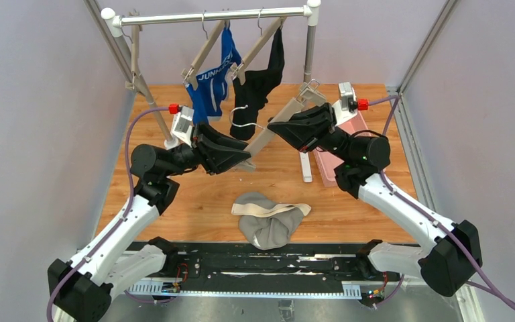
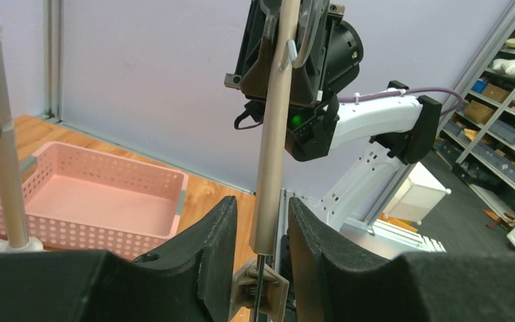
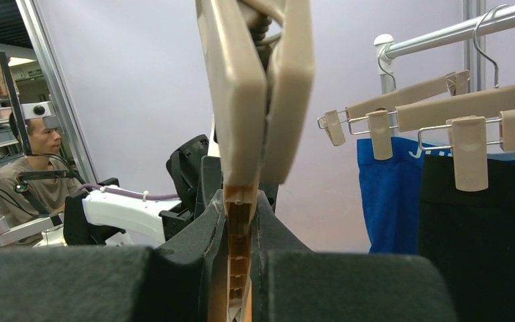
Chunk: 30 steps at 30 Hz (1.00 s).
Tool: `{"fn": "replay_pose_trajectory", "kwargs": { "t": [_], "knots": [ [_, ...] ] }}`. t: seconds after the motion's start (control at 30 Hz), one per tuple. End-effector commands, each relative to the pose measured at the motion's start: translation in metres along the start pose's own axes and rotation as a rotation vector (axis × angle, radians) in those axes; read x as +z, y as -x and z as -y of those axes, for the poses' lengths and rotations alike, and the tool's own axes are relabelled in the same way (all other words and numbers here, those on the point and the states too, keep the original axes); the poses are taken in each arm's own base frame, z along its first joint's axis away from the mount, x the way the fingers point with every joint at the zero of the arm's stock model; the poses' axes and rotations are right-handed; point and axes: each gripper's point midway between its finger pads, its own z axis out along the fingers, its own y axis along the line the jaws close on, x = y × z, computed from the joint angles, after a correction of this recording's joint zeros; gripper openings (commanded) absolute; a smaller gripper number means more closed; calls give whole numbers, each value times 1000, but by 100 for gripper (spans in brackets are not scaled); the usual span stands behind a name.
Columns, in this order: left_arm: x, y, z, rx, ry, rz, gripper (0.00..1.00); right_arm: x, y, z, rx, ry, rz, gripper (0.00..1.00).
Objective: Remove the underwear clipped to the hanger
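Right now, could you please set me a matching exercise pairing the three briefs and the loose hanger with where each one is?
Things:
1. grey briefs
2. blue briefs
3. black briefs
4. loose hanger

Places:
A. clamped in the right fingers
B. hanging from the rail, left of the other pair
C. lying on the table
D. hanging from the rail, right of the other pair

Pairs: 1-C, 2-B, 3-D, 4-A
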Motion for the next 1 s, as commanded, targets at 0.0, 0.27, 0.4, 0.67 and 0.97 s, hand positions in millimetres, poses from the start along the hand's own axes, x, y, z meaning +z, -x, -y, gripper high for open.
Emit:
{"fn": "replay_pose_trajectory", "kwargs": {
  "t": [0.0,0.27,0.4,0.67,0.97],
  "knots": [
    [3,5,10,30,-48,-20,38,11,16,-16,-37,66,34,1],
    [3,-1,2,20,-33,-38,30,17,7,-12,-16,76,15,1],
    [4,-3,-3,17,-11,-54,18,18,3,-11,-9,79,4,1],
    [1,-5,-18,29,93,-78,0,21,-8,-7,-10,66,-36,1],
    [-5,3,-21,84,183,-140,0,20,-32,4,-22,19,-117,37]
  ]
}}
